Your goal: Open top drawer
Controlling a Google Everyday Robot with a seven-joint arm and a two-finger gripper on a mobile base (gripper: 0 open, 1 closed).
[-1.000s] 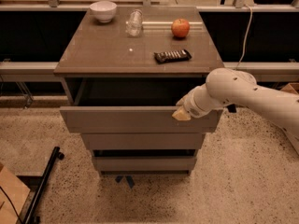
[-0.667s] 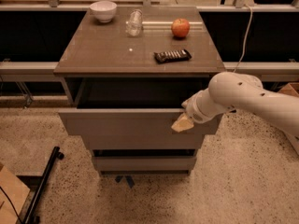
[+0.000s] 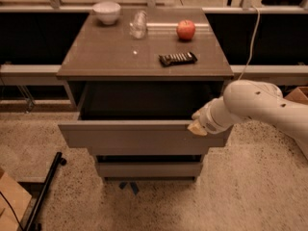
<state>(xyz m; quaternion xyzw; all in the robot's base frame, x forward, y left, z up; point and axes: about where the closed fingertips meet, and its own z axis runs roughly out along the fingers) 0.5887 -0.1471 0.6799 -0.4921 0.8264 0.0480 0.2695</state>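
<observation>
Plainly, the top drawer (image 3: 139,136) is standing well out from under the front edge of the bench (image 3: 96,57). Its flat grey-brown panel is hanging forward of the shorter drawer fronts (image 3: 149,168) beneath, and the dark box behind it is showing open. The gripper (image 3: 198,125) is sitting on the top edge of that panel, below the bench's front right corner, with the white arm reaching in from the right. Whether it is clamped on the panel or only hooked behind it, I cannot tell.

I judge the drawer mostly open, so what is remaining is a short, steady draw. Because the hold is lying far toward the right end, any pull should be running square to the bench's front edge, or the drawer is likely to be skewing in its slides. It should also be easing off gently near the end. A jolt could be disturbing the glass (image 3: 138,24) and apple (image 3: 186,30) standing near the back edge, or the bowl (image 3: 107,11) at the back left corner.
</observation>
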